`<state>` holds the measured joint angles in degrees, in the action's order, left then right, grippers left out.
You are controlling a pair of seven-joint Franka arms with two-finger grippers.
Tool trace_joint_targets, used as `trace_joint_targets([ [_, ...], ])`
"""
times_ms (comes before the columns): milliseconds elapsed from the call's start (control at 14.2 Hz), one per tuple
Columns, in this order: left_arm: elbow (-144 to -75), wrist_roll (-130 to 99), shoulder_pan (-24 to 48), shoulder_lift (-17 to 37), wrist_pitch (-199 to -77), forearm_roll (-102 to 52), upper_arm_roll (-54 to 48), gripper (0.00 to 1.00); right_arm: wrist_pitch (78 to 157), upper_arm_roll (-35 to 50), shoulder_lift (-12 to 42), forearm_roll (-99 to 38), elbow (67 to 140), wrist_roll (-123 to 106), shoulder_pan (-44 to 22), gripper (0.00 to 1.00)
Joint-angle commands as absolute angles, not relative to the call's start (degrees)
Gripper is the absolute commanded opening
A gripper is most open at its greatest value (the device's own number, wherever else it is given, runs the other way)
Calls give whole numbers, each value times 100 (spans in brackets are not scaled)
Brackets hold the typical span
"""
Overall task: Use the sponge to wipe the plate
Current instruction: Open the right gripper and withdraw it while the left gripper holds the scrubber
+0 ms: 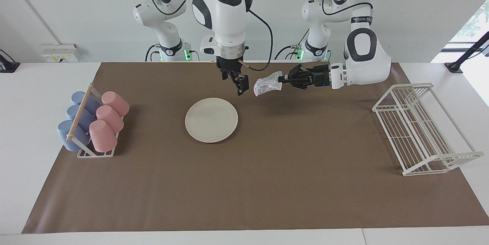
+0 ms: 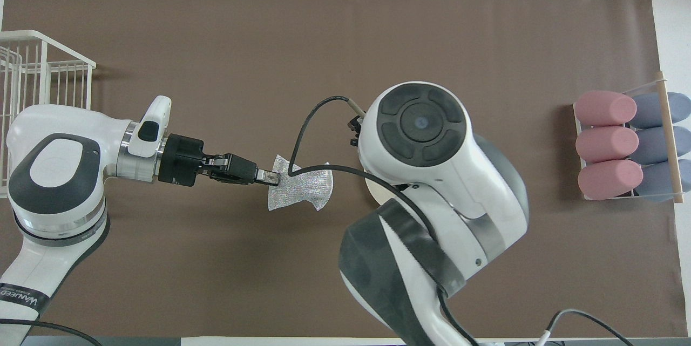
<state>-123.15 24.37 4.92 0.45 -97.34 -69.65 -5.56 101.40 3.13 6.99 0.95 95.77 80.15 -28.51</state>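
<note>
Sponge (image 1: 267, 84) hangs pinched by one edge in my left gripper (image 1: 281, 79) over bare mat, the plate (image 1: 211, 119) lying toward the right arm's end, where my right gripper (image 1: 237, 83), fingers spread and empty, hovers above its rim.

White table (image 1: 38, 84), most of its top covered by a brown mat (image 1: 267, 184). On the mat: cream-white plate (image 1: 211, 119) near the middle; cup rack (image 1: 82, 151) at the right arm's end, holding pink cups (image 1: 109, 117) and blue cups (image 1: 74, 122) on their sides; white wire rack (image 1: 420, 130) at the left arm's end.
</note>
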Motion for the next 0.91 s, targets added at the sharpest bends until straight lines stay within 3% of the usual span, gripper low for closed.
trace_joint_targets([
  [0, -12411, 2085, 501, -149, -9852, -6682, -510, 0, 9660, 369, 116, 123, 9888, 6797, -2532, 100],
  [211, -12121, 1680, 492, -97, -9870, -6030, -519, 0, 9414, 325, -254, 114, 9879, 5911, -2068, 100],
  [493, -11875, 961, 589, -123, -10239, -5223, -553, 0, 9202, 308, -316, 79, 9870, 3048, -1048, 100],
  [845, -11163, -804, 1194, -97, -10397, -3187, -571, 0, 9114, 290, -308, 79, 9879, 1268, -712, 100],
])
